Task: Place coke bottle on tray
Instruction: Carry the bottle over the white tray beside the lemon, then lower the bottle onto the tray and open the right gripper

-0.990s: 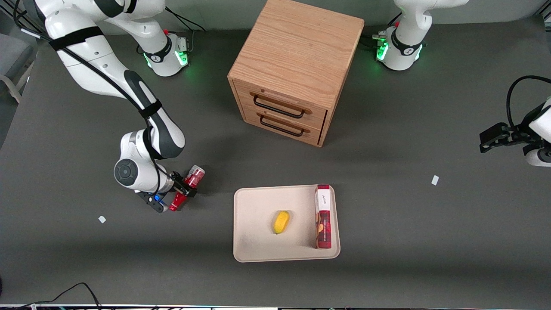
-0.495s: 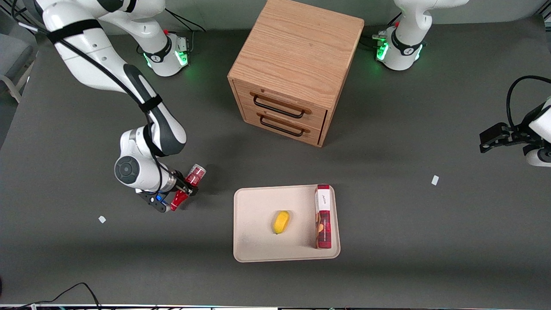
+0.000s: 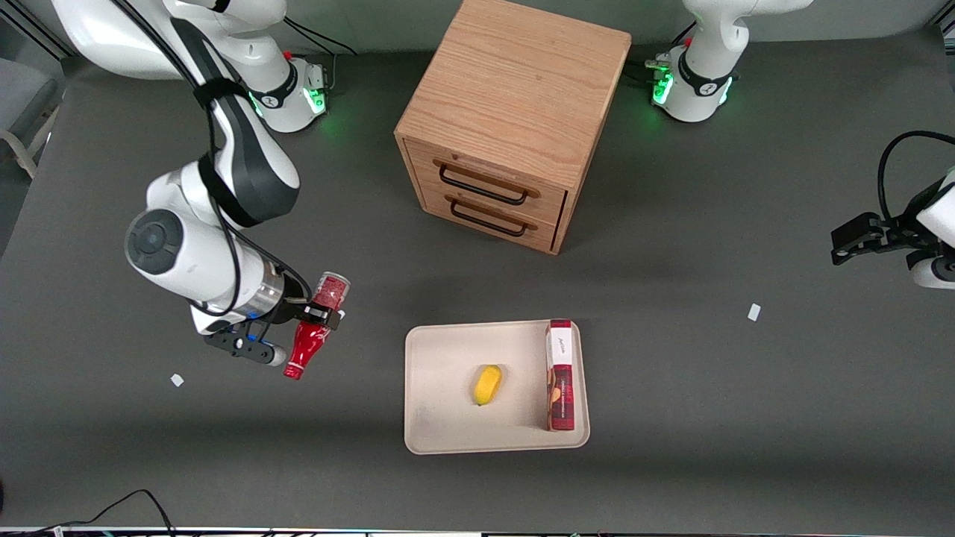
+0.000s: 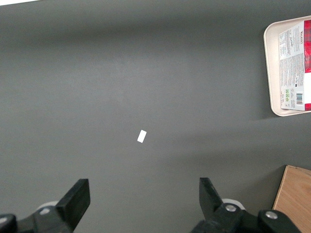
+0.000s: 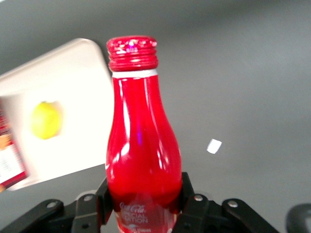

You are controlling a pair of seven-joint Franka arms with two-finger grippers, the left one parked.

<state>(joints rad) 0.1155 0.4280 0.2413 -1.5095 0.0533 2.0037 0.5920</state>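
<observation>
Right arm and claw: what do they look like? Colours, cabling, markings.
The right arm has glossy white shells with black joint sections, a grey round cap on its wrist joint and a black cable strapped along it. Its base ring glows green. The claw, over the table toward the working arm's end, is black with a small blue part.

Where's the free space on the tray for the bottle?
The gripper, shut on the coke bottle, hangs above the table off the tray's working-arm end. Free: the strip between that end's rim and the lemon, plus the patches nearer and farther than the lemon. Crowded: the parked-arm end, filled by the red-and-white box.
</observation>
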